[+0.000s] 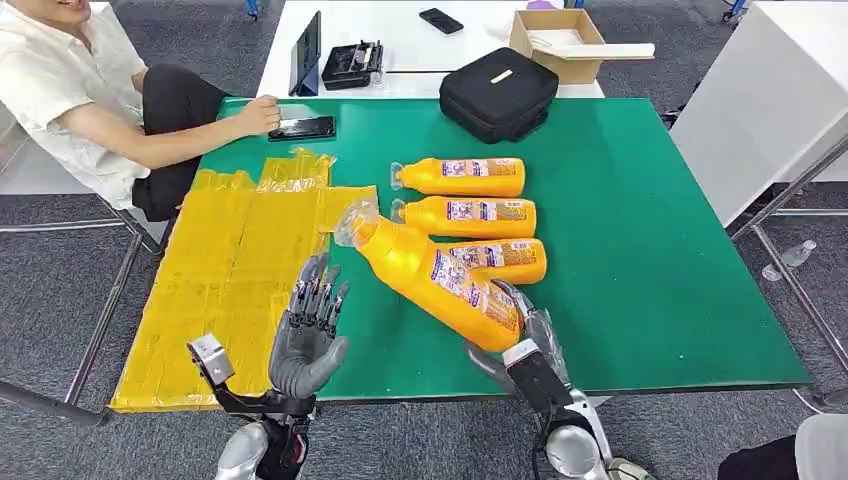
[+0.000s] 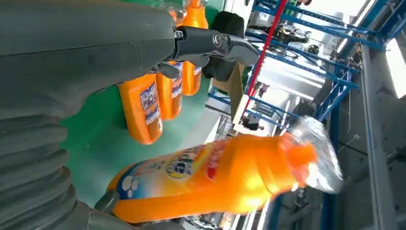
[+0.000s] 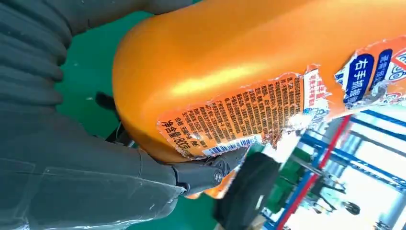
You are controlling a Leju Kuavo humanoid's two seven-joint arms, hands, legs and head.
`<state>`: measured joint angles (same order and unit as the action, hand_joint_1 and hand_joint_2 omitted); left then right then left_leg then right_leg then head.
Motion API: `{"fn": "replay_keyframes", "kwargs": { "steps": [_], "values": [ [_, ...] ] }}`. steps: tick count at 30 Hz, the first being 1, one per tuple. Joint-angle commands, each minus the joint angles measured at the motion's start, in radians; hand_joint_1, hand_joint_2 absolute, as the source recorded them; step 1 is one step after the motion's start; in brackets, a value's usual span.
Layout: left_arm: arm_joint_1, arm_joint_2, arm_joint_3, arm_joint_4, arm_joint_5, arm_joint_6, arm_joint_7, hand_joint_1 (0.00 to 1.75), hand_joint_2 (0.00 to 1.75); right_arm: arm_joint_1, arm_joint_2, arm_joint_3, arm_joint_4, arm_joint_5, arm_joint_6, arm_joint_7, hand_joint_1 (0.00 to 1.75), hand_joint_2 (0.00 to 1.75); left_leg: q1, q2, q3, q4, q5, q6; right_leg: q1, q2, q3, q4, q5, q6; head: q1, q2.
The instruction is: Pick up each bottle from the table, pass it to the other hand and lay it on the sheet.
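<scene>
Green-topped counter [image 1: 650,280] fills the middle of the head view, with a yellow plastic sheet [image 1: 225,290] spread over its left side and a seated person's hand [image 1: 262,115] resting at upper left beside a black phone [image 1: 302,128]. Lower centre, the right hand [image 1: 525,325] grips the base of a large orange plastic bottle [image 1: 430,275], held off the counter and tilted, its clear cap pointing up-left toward the sheet. Three more orange bottles [image 1: 465,216] lie in a row just behind it. The left hand [image 1: 310,320] waits at lower left, fingers spread and upright, holding nothing.

Over to the left wrist view: that open left hand [image 2: 143,52] frames the held bottle [image 2: 215,175] crossing the lower frame, apart from its fingers.

Right wrist view: the right hand [image 3: 95,143] wraps the bottle's [image 3: 230,67] rounded base, right by the torn label.

The risk, as I judge it: the grip sits at the very end of a long bottle, so it could droop or slip during the pass, or its base could knock the nearest lying bottle.
</scene>
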<state>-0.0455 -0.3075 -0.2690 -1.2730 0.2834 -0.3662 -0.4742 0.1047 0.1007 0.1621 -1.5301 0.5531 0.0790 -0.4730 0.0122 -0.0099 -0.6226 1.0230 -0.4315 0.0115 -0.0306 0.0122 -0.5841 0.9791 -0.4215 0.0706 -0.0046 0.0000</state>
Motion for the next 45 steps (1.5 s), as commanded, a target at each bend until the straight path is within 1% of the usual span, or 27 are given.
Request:
{"fn": "replay_keyframes", "kwargs": {
  "steps": [1,6,7,8,9,10,11,12,15,16,18,19,20,22,23,24,31,34,35,36,37,38,39,40,41,42,45],
  "values": [
    [-0.027,-0.041,-0.012,0.144,0.106,-0.074,0.037,0.0,1.75,-0.083,0.009,0.119,0.077,0.001,0.03,-0.019,1.75,1.75,0.0,0.002,0.004,-0.001,-0.001,0.0,0.001,0.0,0.004,-0.001,0.0,-0.003,0.0,0.0],
    [-0.061,-0.04,-0.051,0.186,0.091,-0.088,0.03,0.0,1.75,-0.127,-0.018,0.223,0.193,-0.012,0.055,-0.036,1.75,1.75,0.001,0.002,0.004,-0.001,0.0,0.0,0.002,0.0,0.004,-0.002,0.0,-0.003,0.0,0.0],
    [-0.065,-0.041,-0.054,0.189,0.093,-0.089,0.028,0.0,1.75,-0.132,-0.017,0.233,0.203,-0.012,0.056,-0.037,1.75,1.75,0.001,0.001,0.003,-0.001,0.0,0.0,0.001,0.0,0.003,-0.002,0.0,-0.002,0.0,0.0],
    [-0.068,-0.04,-0.058,0.191,0.094,-0.093,0.026,0.0,1.75,-0.137,-0.018,0.241,0.21,-0.013,0.057,-0.038,1.75,1.75,0.001,0.002,0.006,-0.002,-0.001,0.0,0.002,-0.001,0.007,-0.003,0.0,-0.005,0.0,0.0],
    [-0.068,-0.04,-0.058,0.191,0.094,-0.093,0.026,0.0,1.75,-0.137,-0.018,0.241,0.21,-0.013,0.057,-0.038,1.75,1.75,0.001,0.002,0.004,-0.001,0.0,0.0,0.001,0.0,0.004,-0.002,0.0,-0.003,0.0,0.0],
    [-0.068,-0.04,-0.058,0.191,0.094,-0.093,0.026,0.0,1.75,-0.137,-0.018,0.241,0.21,-0.013,0.057,-0.038,1.75,1.75,0.001,0.001,0.005,-0.001,-0.001,0.0,0.002,-0.001,0.005,-0.002,0.0,-0.005,0.0,0.0],
    [-0.073,-0.039,-0.063,0.194,0.095,-0.096,0.023,0.0,1.75,-0.148,-0.026,0.261,0.223,-0.02,0.062,-0.037,1.75,1.75,0.0,0.0,0.001,0.0,0.0,0.0,0.001,-0.001,0.001,-0.001,0.0,-0.002,0.0,0.0],
    [-0.078,-0.039,-0.068,0.197,0.093,-0.096,0.022,0.0,1.75,-0.155,-0.034,0.278,0.236,-0.024,0.067,-0.036,1.75,1.75,0.0,0.0,0.003,-0.001,0.0,0.0,0.001,-0.001,0.003,-0.002,0.0,-0.003,0.0,0.0],
    [-0.088,-0.042,-0.071,0.206,0.121,-0.124,0.011,0.0,1.75,-0.167,-0.052,0.31,0.272,-0.031,0.073,-0.032,1.75,1.75,0.001,0.0,0.003,-0.001,0.0,0.0,0.001,-0.002,0.003,-0.002,0.0,-0.003,0.0,0.0],
    [-0.091,-0.041,-0.073,0.207,0.143,-0.14,0.01,0.0,1.75,-0.177,-0.057,0.326,0.301,-0.039,0.077,-0.03,1.68,1.75,0.001,0.0,0.003,-0.001,0.0,0.0,0.001,-0.001,0.003,-0.002,0.0,-0.003,0.0,0.0],
    [-0.089,-0.038,-0.079,0.196,0.137,-0.146,-0.005,0.0,1.75,-0.182,-0.056,0.331,0.319,-0.051,0.072,-0.03,1.66,1.75,0.001,0.0,0.003,-0.001,0.0,0.0,0.001,-0.001,0.003,-0.002,0.0,-0.003,0.0,0.0],
    [-0.089,-0.038,-0.079,0.196,0.137,-0.146,-0.005,0.0,1.75,-0.182,-0.056,0.331,0.319,-0.051,0.072,-0.03,1.69,1.75,0.001,0.0,0.002,0.0,0.0,0.0,0.001,-0.002,0.002,-0.001,0.0,-0.002,0.0,0.0],
    [-0.079,-0.035,-0.083,0.16,0.078,-0.109,-0.046,0.0,1.75,-0.177,-0.052,0.329,0.316,-0.062,0.063,-0.019,1.68,1.75,0.001,0.0,0.003,-0.001,0.0,0.0,0.001,-0.002,0.004,-0.002,0.0,-0.004,0.0,0.0],
    [-0.077,-0.035,-0.082,0.148,0.072,-0.105,-0.05,0.0,1.75,-0.173,-0.053,0.33,0.309,-0.062,0.062,-0.016,1.68,1.75,0.001,0.0,0.001,0.0,0.0,0.0,0.001,-0.002,0.001,-0.001,0.0,-0.002,0.0,0.0],
    [-0.073,-0.036,-0.079,0.136,0.062,-0.101,-0.052,0.0,1.75,-0.171,-0.054,0.333,0.304,-0.063,0.063,-0.005,1.69,1.75,0.001,0.0,0.005,0.0,-0.001,0.0,0.002,-0.003,0.006,-0.002,-0.001,-0.005,0.0,0.0],
    [-0.073,-0.039,-0.074,0.135,0.069,-0.107,-0.049,0.0,1.75,-0.176,-0.057,0.341,0.308,-0.063,0.066,-0.001,1.75,1.75,0.001,0.0,0.001,0.0,0.0,0.0,0.001,-0.002,0.002,-0.001,-0.001,-0.003,0.0,0.0],
    [-0.093,-0.042,-0.066,0.157,0.091,-0.115,-0.051,0.0,1.75,-0.202,-0.063,0.373,0.353,-0.064,0.08,0.006,1.75,1.75,0.001,-0.001,0.002,0.0,0.0,0.0,0.001,-0.003,0.003,-0.001,-0.001,-0.004,0.0,0.0],
    [-0.113,-0.042,-0.06,0.151,0.103,-0.111,-0.057,0.0,1.75,-0.207,-0.065,0.384,0.381,-0.068,0.079,0.005,1.75,1.75,0.001,-0.001,0.0,0.0,0.0,0.0,0.001,-0.002,0.0,-0.001,0.0,-0.002,0.0,0.0],
    [-0.112,-0.042,-0.056,0.142,0.099,-0.097,-0.06,1.31,1.75,-0.203,-0.065,0.384,0.382,-0.069,0.077,0.005,1.75,1.75,0.001,-0.001,0.002,0.0,0.0,0.0,0.001,-0.003,0.002,-0.001,-0.001,-0.004,0.0,0.0],
    [-0.111,-0.042,-0.054,0.138,0.098,-0.09,-0.06,1.75,1.75,-0.199,-0.066,0.382,0.379,-0.071,0.075,0.006,1.71,1.75,0.001,-0.001,0.001,0.0,0.0,0.0,0.001,-0.003,0.001,-0.001,-0.001,-0.003,0.0,0.0],
    [-0.11,-0.042,-0.052,0.131,0.088,-0.079,-0.065,1.75,1.75,-0.192,-0.067,0.381,0.375,-0.075,0.073,0.008,1.57,1.75,0.001,-0.002,0.002,0.0,0.0,0.0,0.002,-0.004,0.002,-0.001,-0.001,-0.004,0.0,0.0],
    [-0.105,-0.042,-0.047,0.121,0.07,-0.057,-0.074,1.75,1.75,-0.18,-0.068,0.375,0.367,-0.078,0.069,0.012,1.47,1.75,0.001,-0.002,0.004,0.0,-0.001,0.0,0.002,-0.006,0.005,-0.001,-0.002,-0.006,0.0,0.0],
    [-0.104,-0.042,-0.045,0.117,0.07,-0.05,-0.074,1.75,1.75,-0.175,-0.068,0.372,0.363,-0.079,0.068,0.016,0.99,1.75,0.001,-0.002,0.001,0.0,0.0,0.0,0.001,-0.004,0.001,-0.001,-0.001,-0.003,0.0,0.0],
    [-0.101,-0.042,-0.043,0.11,0.063,-0.042,-0.072,1.75,1.75,-0.167,-0.069,0.367,0.361,-0.081,0.066,0.018,0.45,1.75,0.001,-0.002,0.0,0.0,0.0,0.0,0.001,-0.003,0.0,-0.001,-0.001,-0.002,0.0,0.0],
    [-0.098,-0.042,-0.041,0.102,0.052,-0.035,-0.069,1.75,1.75,-0.163,-0.067,0.36,0.365,-0.081,0.063,0.019,0.26,1.75,0.001,-0.003,0.002,0.0,0.0,0.0,0.002,-0.005,0.003,-0.001,-0.002,-0.004,0.0,0.0],
    [-0.097,-0.042,-0.041,0.098,0.043,-0.035,-0.07,1.75,1.75,-0.163,-0.065,0.357,0.368,-0.081,0.061,0.019,0.3,1.75,0.001,-0.002,0.001,0.0,0.0,0.0,0.001,-0.004,0.001,-0.001,-0.001,-0.003,0.0,0.0],
    [-0.096,-0.042,-0.041,0.09,0.027,-0.034,-0.075,1.75,1.75,-0.162,-0.064,0.354,0.373,-0.081,0.059,0.019,0.3,1.75,0.001,-0.002,0.0,0.0,0.0,0.0,0.001,-0.003,0.0,-0.001,-0.001,-0.003,0.0,0.0]
  ]
}}
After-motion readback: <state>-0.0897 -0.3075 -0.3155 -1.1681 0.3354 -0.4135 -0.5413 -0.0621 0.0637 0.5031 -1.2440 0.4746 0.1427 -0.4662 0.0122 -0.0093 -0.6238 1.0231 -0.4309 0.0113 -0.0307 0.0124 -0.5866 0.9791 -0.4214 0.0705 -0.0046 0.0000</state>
